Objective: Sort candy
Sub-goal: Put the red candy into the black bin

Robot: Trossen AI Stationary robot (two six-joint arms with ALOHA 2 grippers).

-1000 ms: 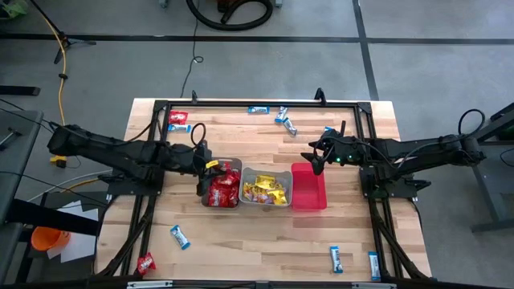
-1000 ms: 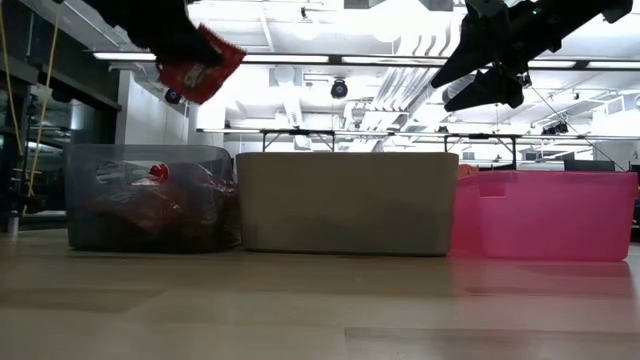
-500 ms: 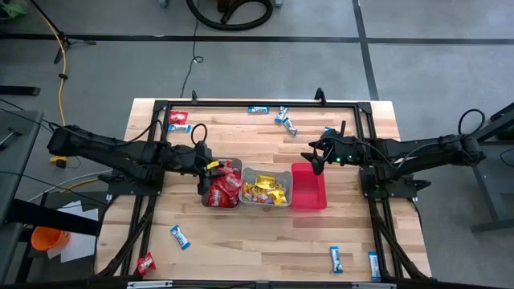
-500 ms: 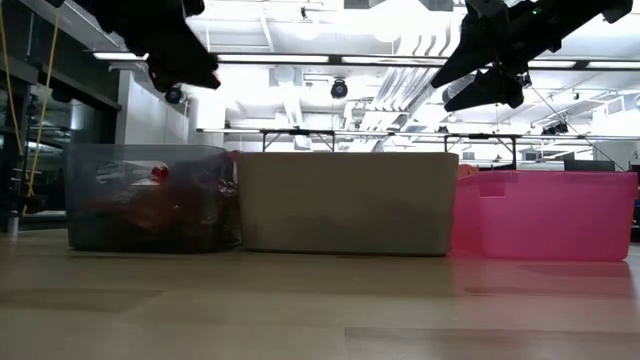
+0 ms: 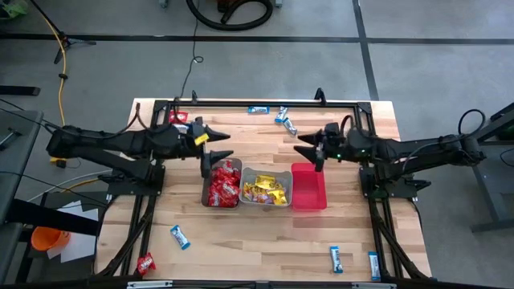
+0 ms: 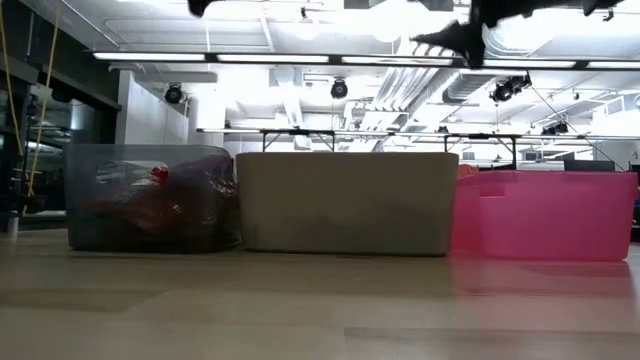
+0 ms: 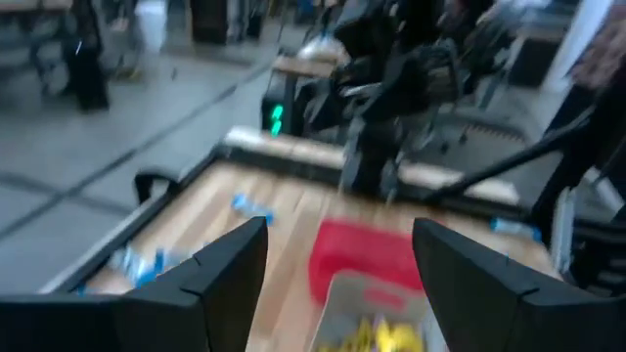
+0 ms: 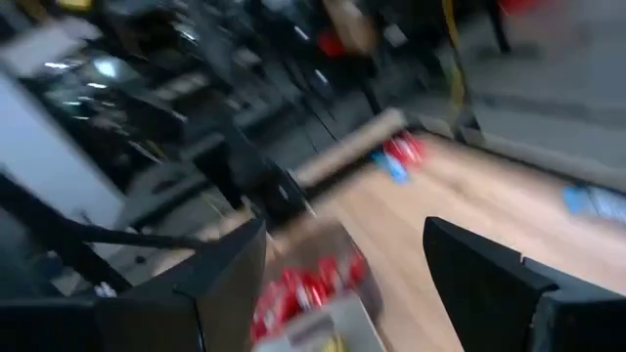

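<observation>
1. While both arms hung above the middle of the worktop (image 5: 265, 241), the left gripper (image 5: 215, 146) sat just at 11 o'clock from the brown bin (image 5: 222, 184), its fingers spread wide and empty.
2. From the opposite side, the right gripper (image 5: 312, 146) hovered at about 12 o'clock from the pink bin (image 5: 308, 186) — fingers likewise spread, nothing between them.
3. Three bins stood in a row touching one another: brown at 9 o'clock, the grey bin (image 5: 266, 187) in the centre, pink at 3 o'clock.
4. Red packets (image 5: 224, 183) filled the brown bin, and yellow packets (image 5: 265, 190) lay heaped in the grey one; the pink bin showed only its own floor from above.
5. Loose candy was scattered around the worktop's edges — a blue-and-white bar (image 5: 258, 109) at 12 o'clock near the far rim, with two more bars (image 5: 285, 120) just to its 4 o'clock.
6. At 10 o'clock, a red packet (image 5: 177, 117) peeped out beside the left arm, close to the frame corner.
7. Toward 7 o'clock lay one blue bar (image 5: 180, 237), and farther out at the near corner a single red packet (image 5: 145, 262).
8. At 5 o'clock, two blue bars (image 5: 336, 258) lay near each other by the near edge, both inside the frame rail.
9. In the low view the three bins stood side by side, red wrappers dim through the brown bin's wall (image 6: 150, 198).
</observation>
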